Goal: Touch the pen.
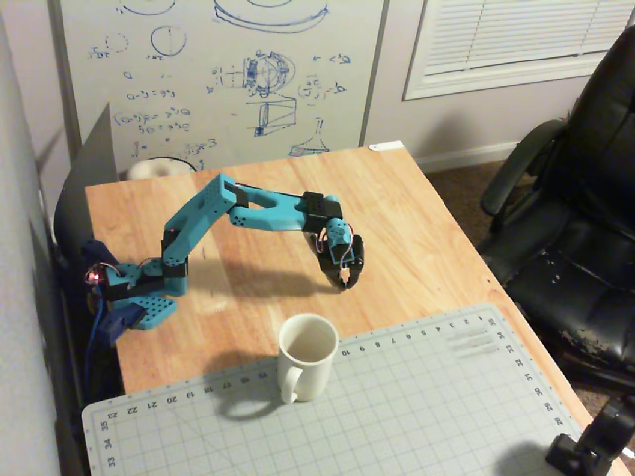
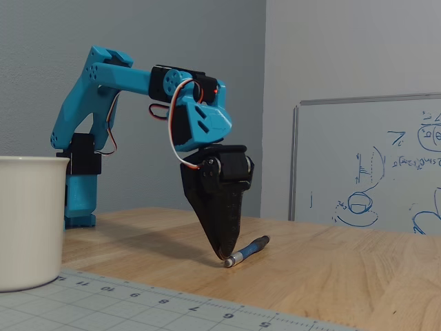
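Observation:
The pen [image 2: 249, 249] is slim and dark with a silvery tip. It lies on the wooden table [image 2: 358, 269], tip towards the camera in the low fixed view. My gripper [image 2: 223, 255] points straight down, its black fingers [image 2: 219, 207] closed to a point. That point rests on the table against the pen's silvery end. In the high fixed view the gripper [image 1: 344, 281] hangs over the middle of the table [image 1: 427, 228]. I cannot make out the pen there.
A white mug [image 1: 306, 355] stands on the grey cutting mat [image 1: 417, 416] just in front of the gripper; it also shows at the left of the low view [image 2: 27, 221]. A black office chair [image 1: 585, 198] stands at the right. A whiteboard [image 1: 218, 69] leans behind the table.

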`<action>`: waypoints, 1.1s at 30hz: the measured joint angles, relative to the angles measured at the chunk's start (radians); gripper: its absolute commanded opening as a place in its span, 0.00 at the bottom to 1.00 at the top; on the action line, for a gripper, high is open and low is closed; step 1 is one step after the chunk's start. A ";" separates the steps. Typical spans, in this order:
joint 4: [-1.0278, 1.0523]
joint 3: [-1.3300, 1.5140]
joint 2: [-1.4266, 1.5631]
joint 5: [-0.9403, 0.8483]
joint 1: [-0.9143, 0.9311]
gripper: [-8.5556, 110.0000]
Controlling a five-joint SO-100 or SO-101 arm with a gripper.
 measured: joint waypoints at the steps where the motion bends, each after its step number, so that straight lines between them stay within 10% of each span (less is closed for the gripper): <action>1: 0.000 0.000 0.000 0.000 0.000 0.08; 16: 0.163 1.637 1.272 -0.092 -0.468 0.08; 23: 0.166 1.908 2.226 -0.094 -0.460 0.08; 33: 0.173 1.953 2.361 -0.094 -0.460 0.08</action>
